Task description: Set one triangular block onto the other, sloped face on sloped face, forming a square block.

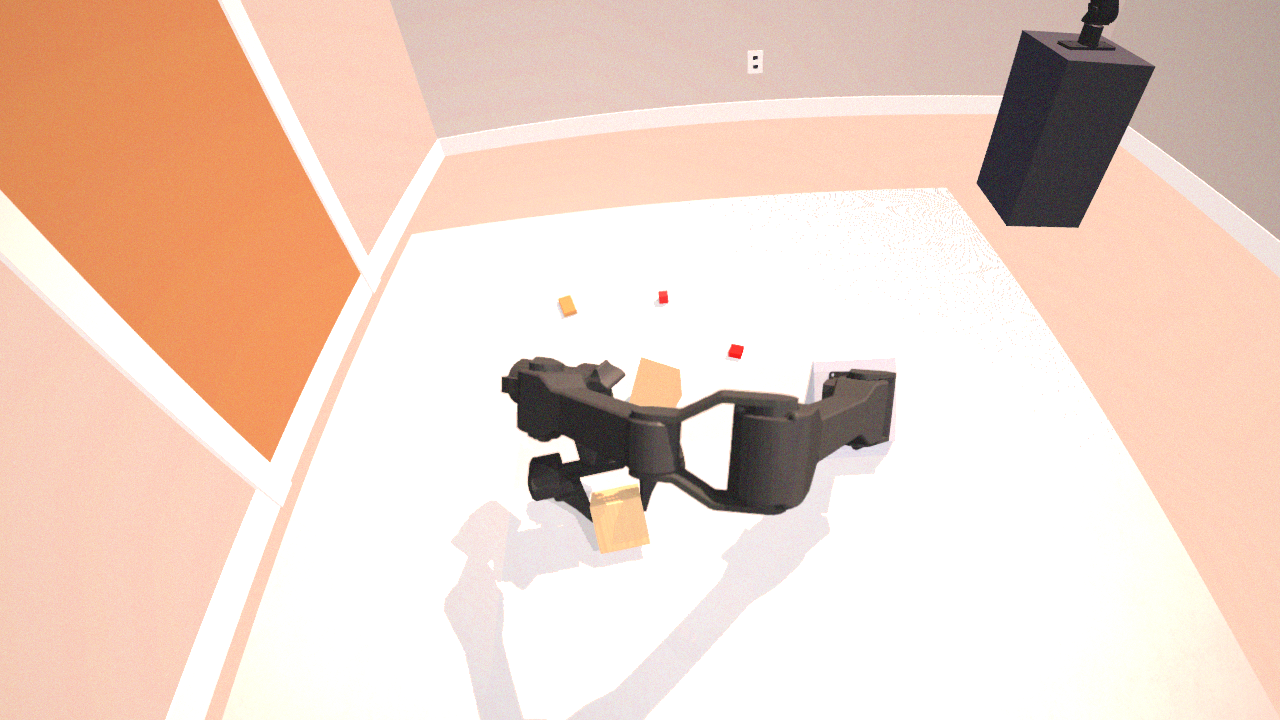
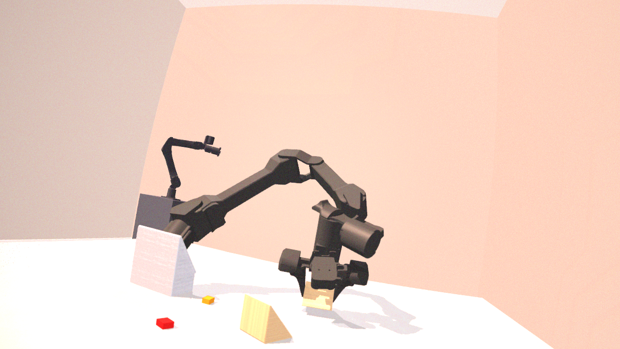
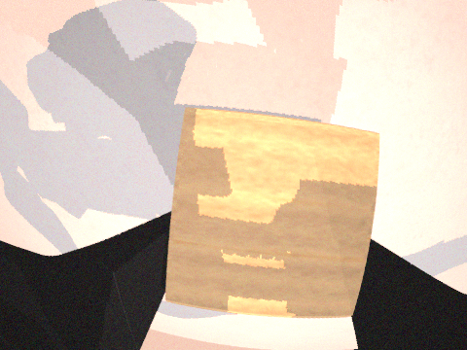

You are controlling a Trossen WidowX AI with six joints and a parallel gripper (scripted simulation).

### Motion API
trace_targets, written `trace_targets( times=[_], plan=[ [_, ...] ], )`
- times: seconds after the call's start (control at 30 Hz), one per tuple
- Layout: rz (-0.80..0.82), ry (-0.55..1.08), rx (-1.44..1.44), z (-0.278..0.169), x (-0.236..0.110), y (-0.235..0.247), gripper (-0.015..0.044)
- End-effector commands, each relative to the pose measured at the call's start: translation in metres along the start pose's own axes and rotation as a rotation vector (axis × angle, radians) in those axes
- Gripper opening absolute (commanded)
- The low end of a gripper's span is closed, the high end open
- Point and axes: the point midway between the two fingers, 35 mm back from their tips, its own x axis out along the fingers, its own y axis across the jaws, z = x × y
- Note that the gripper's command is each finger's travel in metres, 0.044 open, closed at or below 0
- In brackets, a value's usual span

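Pale wood, the held triangular block (image 3: 272, 221) sits between the gripper (image 2: 319, 294) fingers, clamped on two opposite faces, low over the worktop (image 2: 433, 321); the exterior view cannot settle whether its underside touches the surface. The other triangular block (image 2: 262, 324) rests on the worktop, sloped face up, well apart from the held one: to its left and nearer the camera in the exterior view. In the top view that second block (image 1: 656, 382) lies across the forearm from the gripper, away toward the far edge, so the carry likely runs that way. Hidden: the wrist view fills with one flat wood face, so which face is the slope, and how it is turned, cannot be told. The forearm covers part of the resting block from above. The fingers are partly visible in every view.
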Motion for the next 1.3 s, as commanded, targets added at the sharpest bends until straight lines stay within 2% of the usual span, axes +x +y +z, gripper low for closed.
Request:
trace_targets(
  times=[0.0, 0.43, 0.73, 1.27],
  plan=[
    [0.018, -0.015, 0.003, -0.008, -0.020, 0.003, 0.0000],
    [0.043, -0.026, 0.058, -0.032, -0.072, -0.002, 0.0000],
    [0.032, -0.032, 0.077, -0.031, -0.069, -0.003, 0.0000],
    [-0.112, -0.341, 0.376, -0.039, -0.059, -0.006, 0.0000]
  ],
)
